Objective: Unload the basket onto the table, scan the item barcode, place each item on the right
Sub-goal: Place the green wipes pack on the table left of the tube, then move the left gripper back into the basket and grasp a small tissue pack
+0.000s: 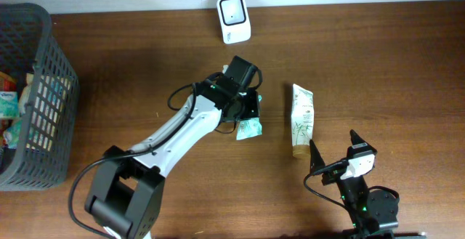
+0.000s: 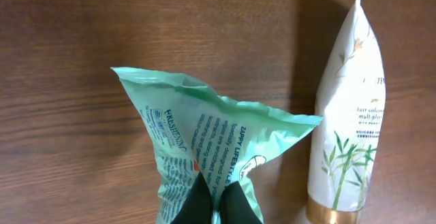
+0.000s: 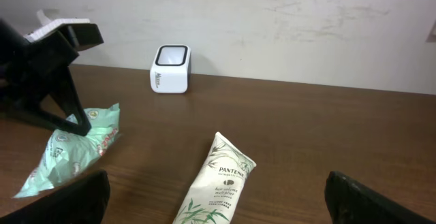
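Green wipes pack (image 1: 249,128): task item. Held at mid-tabletop (image 1: 378,65), just L of tube. Contact w/ wood can't be resolved.
L jaws: pressed together, pinching pack across its middle. Probable reason: a middle grip leaves much of the printed faces uncovered for reading.
Print: text side faces L wrist cam. No barcode visible in any view.
Scanner (image 1: 234,19): white unit at rear edge of tabletop, window angled up and fwd. Well apart from pack.
Pantene tube (image 1: 301,119): lies flat, gold cap twd robot, beside pack, not touching.
R jaws: spread wide, empty. Parked raised at front edge near tube cap, prob. to stay clear of L arm.
Basket (image 1: 65,72): grey, far L, holds more items.
Step (est.): pack gripped, not yet presented to scanner.
Next (est.): release pack.
Risk (est.): soft film may sag or crease, distorting code.
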Available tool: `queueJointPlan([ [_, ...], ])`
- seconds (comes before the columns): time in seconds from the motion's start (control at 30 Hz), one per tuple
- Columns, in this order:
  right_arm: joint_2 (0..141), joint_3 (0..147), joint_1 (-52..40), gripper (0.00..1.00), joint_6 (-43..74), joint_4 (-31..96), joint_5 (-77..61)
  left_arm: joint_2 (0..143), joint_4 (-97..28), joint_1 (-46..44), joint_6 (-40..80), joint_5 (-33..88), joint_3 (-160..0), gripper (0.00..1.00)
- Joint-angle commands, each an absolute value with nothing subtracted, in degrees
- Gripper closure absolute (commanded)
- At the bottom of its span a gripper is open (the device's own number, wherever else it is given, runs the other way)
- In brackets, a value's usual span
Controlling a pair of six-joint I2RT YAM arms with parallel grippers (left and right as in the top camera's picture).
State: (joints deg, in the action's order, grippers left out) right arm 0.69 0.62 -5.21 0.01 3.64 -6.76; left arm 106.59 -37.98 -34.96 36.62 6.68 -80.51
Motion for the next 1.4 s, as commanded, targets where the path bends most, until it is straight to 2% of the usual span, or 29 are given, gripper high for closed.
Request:
queueJointPlan([
  [0.0,0.4,0.3,-4.8,0.01,0.2,3.9,-7.0,107.5,-37.7,-36.2,39.5,6.8,-80.3,1.0],
  [0.17,0.4,0.3,-4.8,0.01,0.2,3.9,-7.1,108.7,-37.6,-39.0,39.5,7.3,-80.3,1.0],
  [0.2,0.4,0.3,-4.8,0.01,0.3,3.9,-7.0,108.7,-37.5,-39.2,39.5,7.3,-80.3,0.96],
  [0.23,0.4,0.3,-4.8,0.01,0.2,3.9,-7.0,108.8,-37.4,-39.4,39.4,7.3,-80.3,0.85],
  [0.27,0.4,0.3,-4.8,0.01,0.2,3.9,-7.0,108.8,-37.3,-39.4,39.4,7.3,-80.3,0.55],
  [0.3,0.4,0.3,-4.8,0.01,0.2,3.9,-7.0,108.8,-37.3,-39.4,39.4,7.3,-80.3,0.31],
  [0.33,0.4,0.3,-4.8,0.01,0.3,3.9,-7.0,108.8,-37.3,-39.4,39.4,7.3,-80.3,0.22],
  [0.4,0.4,0.3,-4.8,0.01,0.3,3.9,-7.0,108.7,-37.3,-39.4,39.3,7.3,-80.4,0.13],
  [0.53,0.4,0.3,-4.8,0.01,0.2,3.9,-7.0,106.2,-38.9,-37.5,33.3,7.2,-83.4,0.05],
  [0.7,0.4,0.3,-4.8,0.01,0.2,3.9,-7.0,96.1,-42.5,-29.3,24.4,4.7,-88.2,0.01],
  [1.03,0.4,0.3,-4.8,0.01,0.2,3.9,-7.0,74.3,-42.9,-1.2,19.4,4.4,-88.5,0.01],
  [1.37,0.4,0.3,-4.8,0.01,0.2,3.9,-7.0,70.2,-46.7,21.4,19.4,-5.8,-88.4,0.01],
])
